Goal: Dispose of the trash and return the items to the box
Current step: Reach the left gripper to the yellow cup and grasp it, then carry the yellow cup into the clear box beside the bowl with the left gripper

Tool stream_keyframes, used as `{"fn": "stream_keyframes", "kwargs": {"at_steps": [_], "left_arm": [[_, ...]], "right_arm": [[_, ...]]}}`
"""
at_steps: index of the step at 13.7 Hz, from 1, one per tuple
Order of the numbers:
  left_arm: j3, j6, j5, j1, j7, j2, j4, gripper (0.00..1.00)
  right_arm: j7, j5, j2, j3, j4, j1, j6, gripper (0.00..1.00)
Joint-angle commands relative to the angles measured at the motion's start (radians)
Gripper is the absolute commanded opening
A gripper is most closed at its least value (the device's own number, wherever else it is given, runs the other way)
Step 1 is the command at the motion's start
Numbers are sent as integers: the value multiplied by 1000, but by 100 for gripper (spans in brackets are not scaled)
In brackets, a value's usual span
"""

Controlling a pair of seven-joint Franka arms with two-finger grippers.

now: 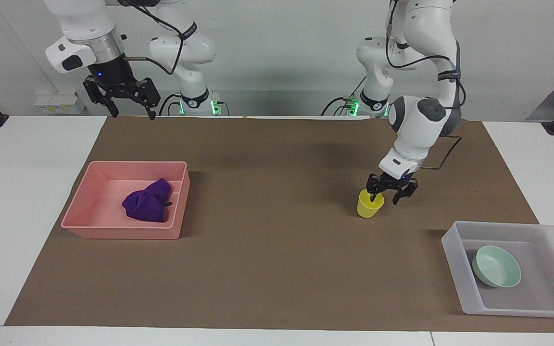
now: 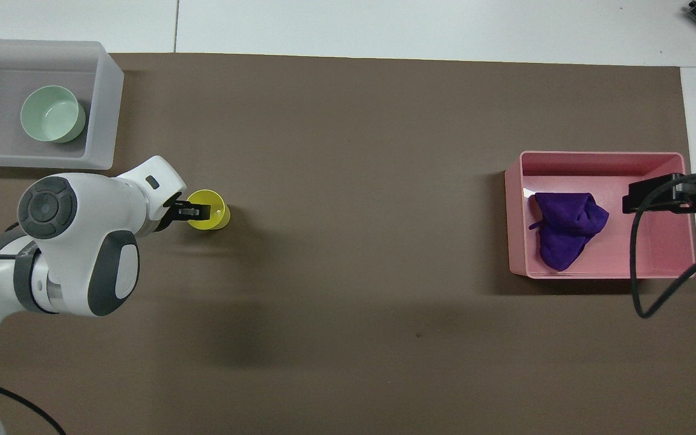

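The yellow cup (image 1: 370, 203) is a small plastic tumbler standing upright, mouth up, on the brown mat (image 1: 277, 250) that covers the desk (image 1: 27, 202).

The left gripper (image 1: 385, 196) is down at the cup's rim with its jaws partly spread: one fingertip (image 1: 373, 197) dips inside the mouth and the other hangs just outside the wall. Whether the fingers already press the wall cannot be told.

From this gripper in the facing view, the cup sits at about 8 o'clock, touching or nearly so. The box (image 1: 455, 250), with the mint-green bowl (image 1: 496, 273) inside, lies toward 4 o'clock.

The right gripper (image 1: 128, 98) hangs open, high above the pink bin. The purple rag (image 1: 148, 206) lies crumpled in the pink bin (image 1: 118, 231).
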Motion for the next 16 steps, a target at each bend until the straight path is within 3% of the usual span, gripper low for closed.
{"fn": "stream_keyframes", "kwargs": {"at_steps": [1, 4, 8, 12, 16], "left_arm": [[16, 24, 16, -16, -19, -7, -10, 0], [18, -14, 16, 4, -13, -27, 29, 0], [18, -149, 18, 82, -9, -4, 218, 0], [16, -189, 19, 206, 30, 77, 388, 0], [15, -180, 19, 329, 76, 133, 477, 0]], "right_arm": [[-67, -11, 1, 3, -1, -21, -13, 100], [-75, -23, -3, 0, -21, -21, -27, 100], [-73, -23, -4, 2, -28, -19, -21, 100], [-71, -23, -7, 2, -33, -18, -23, 100], [-70, -23, -10, 3, -41, -18, -21, 100]]}}
